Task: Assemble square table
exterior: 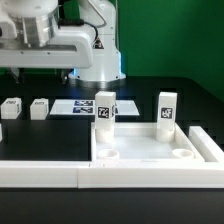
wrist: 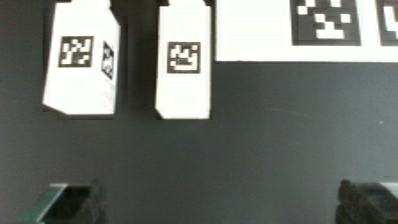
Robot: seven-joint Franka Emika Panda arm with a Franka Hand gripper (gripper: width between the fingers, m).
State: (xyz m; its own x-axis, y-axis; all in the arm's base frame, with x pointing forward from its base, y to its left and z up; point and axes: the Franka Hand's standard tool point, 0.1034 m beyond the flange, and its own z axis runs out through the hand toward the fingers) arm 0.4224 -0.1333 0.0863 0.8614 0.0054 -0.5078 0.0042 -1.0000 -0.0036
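Black fingertips (wrist: pixel 71 200) stand spread wide, pinching nothing and touching nothing. Between them shows only the bare dark table (wrist: pixel 231 150). The gripper (wrist: pixel 217 200) hangs above the table, clear of every part. Just beyond the fingers, two white block legs lie flat side by side, close but apart: the first lying leg (wrist: pixel 82 60) and the second lying leg (wrist: pixel 183 62). Each has a black-and-white tag on its upper face. Past them the marker board (wrist: pixel 329 25) lies flat on the table.

From the exterior view, a long white rail (exterior: pixel 45 175) runs along the table's near edge. Just behind it, toward the near corner on the exterior view's right, lies the slab (exterior: pixel 150 148) of the square table. It is white plastic with a raised rim and round sockets in its near corners. Two more tagged legs stand at its far rim, one upright leg (exterior: pixel 105 108) and the other upright leg (exterior: pixel 166 110); whether they sit in sockets I cannot tell. The slab lies well apart from the fingers, which hang farther back toward the exterior view's left, under the white arm (exterior: pixel 60 35).
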